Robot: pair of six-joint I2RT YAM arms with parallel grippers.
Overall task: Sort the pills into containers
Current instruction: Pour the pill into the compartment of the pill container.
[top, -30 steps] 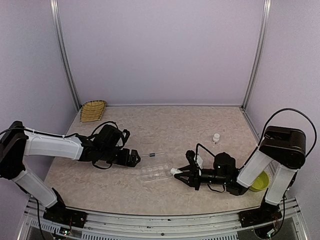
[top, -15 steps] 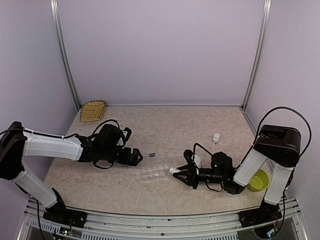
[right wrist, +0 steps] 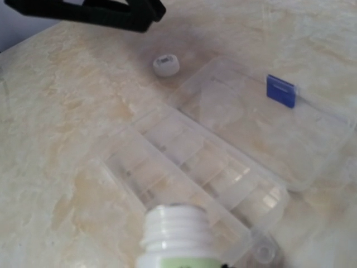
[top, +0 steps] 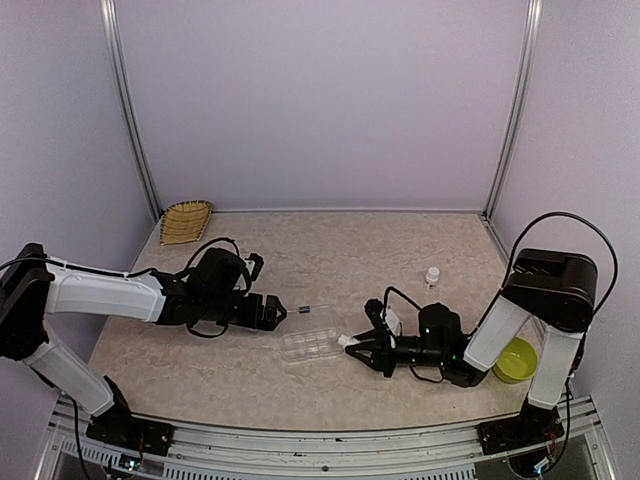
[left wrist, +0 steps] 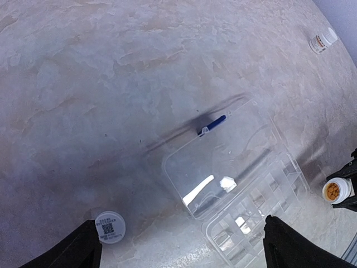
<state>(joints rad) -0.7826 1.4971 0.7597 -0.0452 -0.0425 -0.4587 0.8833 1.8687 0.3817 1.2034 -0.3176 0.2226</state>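
Observation:
The clear organizer box (top: 310, 346) lies open between the arms, its lid (top: 313, 320) folded back. In the left wrist view its cells (left wrist: 262, 215) look empty, and the lid (left wrist: 223, 159) carries a blue latch (left wrist: 213, 124). My right gripper (top: 353, 344) is shut on an uncapped white bottle (right wrist: 177, 237), tipped sideways with its mouth just at the box's near right edge. Orange pills (left wrist: 333, 191) show inside that mouth. My left gripper (left wrist: 189, 248) is open and empty, hovering over the box's left end (top: 270, 314). The cells also show in the right wrist view (right wrist: 189, 167).
A white bottle cap (left wrist: 110, 226) lies on the table left of the box, also in the right wrist view (right wrist: 167, 64). A second capped white bottle (top: 432, 276) stands at the back right. A yellow-green bowl (top: 515, 362) sits by the right arm. A wicker tray (top: 186, 220) lies at the far left.
My right gripper has hardly moved, keeping the bottle at the organizer's edge. My left gripper has hardly moved either.

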